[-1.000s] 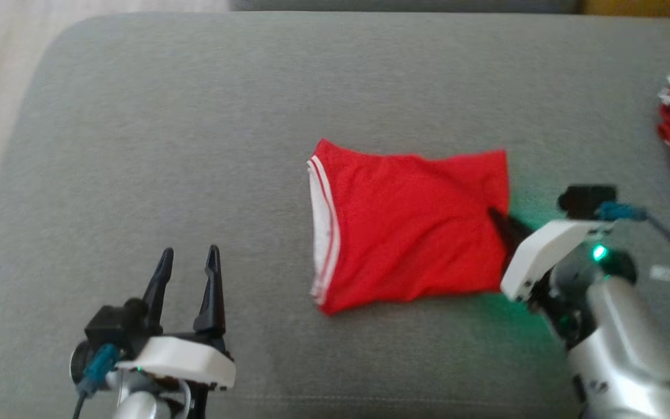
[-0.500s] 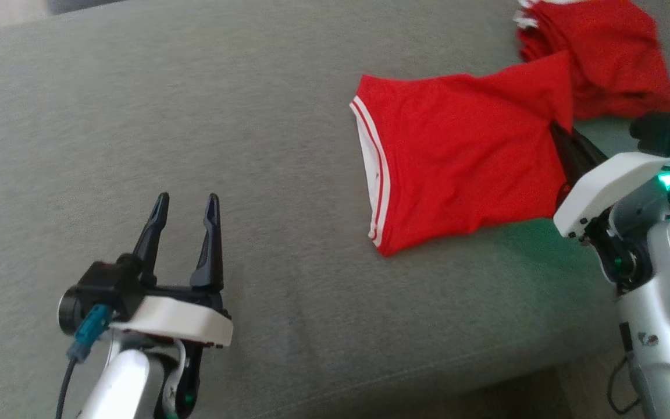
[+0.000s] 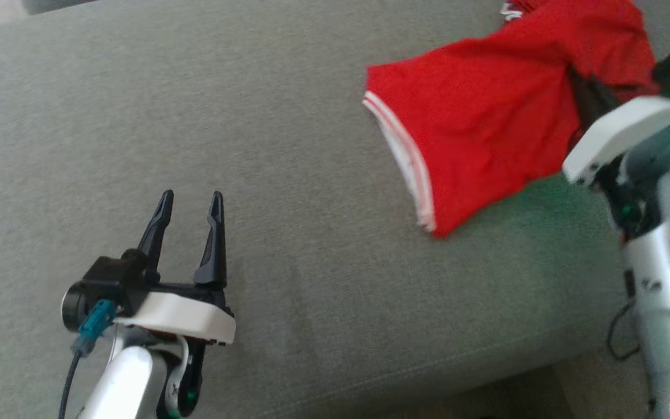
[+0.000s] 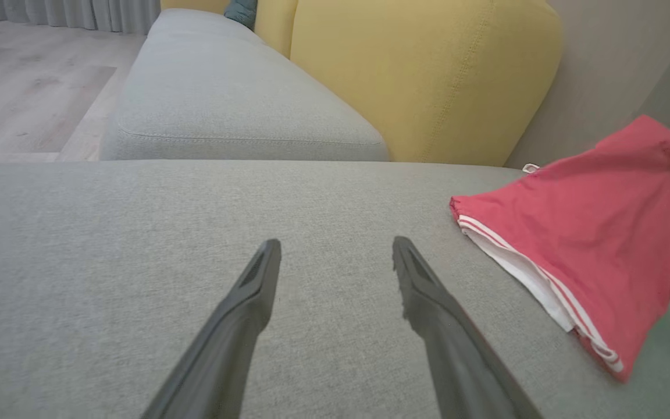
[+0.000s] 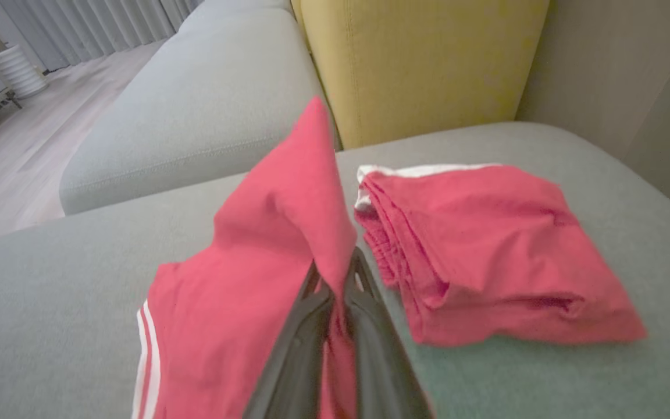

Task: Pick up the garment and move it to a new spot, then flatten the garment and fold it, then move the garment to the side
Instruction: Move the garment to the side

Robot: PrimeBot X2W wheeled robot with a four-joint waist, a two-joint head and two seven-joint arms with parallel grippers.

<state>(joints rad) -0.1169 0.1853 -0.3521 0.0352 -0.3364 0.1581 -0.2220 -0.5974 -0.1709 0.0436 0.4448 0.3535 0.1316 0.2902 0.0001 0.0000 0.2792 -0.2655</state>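
Red cloth on grey upholstery, head view first: the garment (image 3: 474,122), folded, white-striped band facing left, lies on the sofa seat (image 3: 312,174) towards the upper right, with its right edge lifted off the fabric. That edge is pinched in the right gripper (image 3: 580,87), dark fingers closed on the cloth. The silver forearm rises steeply from the lower right, a green light lit at the wrist. Just behind sits a second red pile (image 3: 626,35). Down at the lower left, the left gripper (image 3: 191,198) hovers over the seat, fingers apart and pointing up the view, well clear of the garment.

Over to the left wrist: two fingers spread wide above the grey weave, garment (image 4: 591,233) off to the right, a yellow back cushion (image 4: 422,75) beyond.

Right wrist now: fingers (image 5: 294,355) together, clamped on a raised peak of the garment. The pile (image 5: 486,244) lies just beside it on the right, whether touching I cannot tell.
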